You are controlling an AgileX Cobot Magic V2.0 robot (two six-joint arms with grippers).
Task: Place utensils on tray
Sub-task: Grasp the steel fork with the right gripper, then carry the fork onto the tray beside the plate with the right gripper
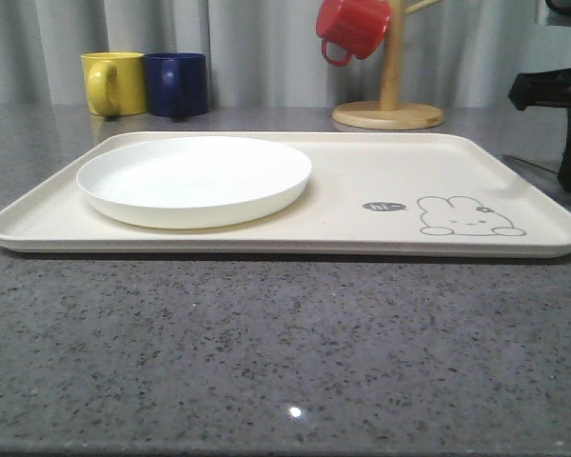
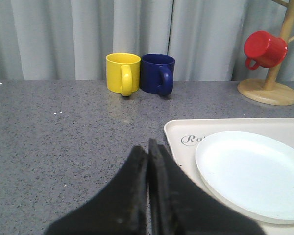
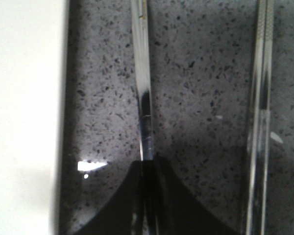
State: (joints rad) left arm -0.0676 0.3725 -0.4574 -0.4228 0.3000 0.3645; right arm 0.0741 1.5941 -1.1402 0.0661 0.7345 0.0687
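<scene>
Currently the right gripper [image 3: 148, 164] clamps a utensil handle [image 3: 143, 88] beside the tray [image 3: 24, 98]; the left gripper [image 2: 148, 147] is clenched, empty.

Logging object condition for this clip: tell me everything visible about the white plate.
The white plate is round, plain and matte, plastic or ceramic by its look, with a low raised rim and a shallow flat well, and nothing lies in it. It sits flat and upright on the left half of the cream tray, touching only the tray floor. The left wrist view shows it beside the script printed on the tray, near a corner. No gripper touches it.
</scene>
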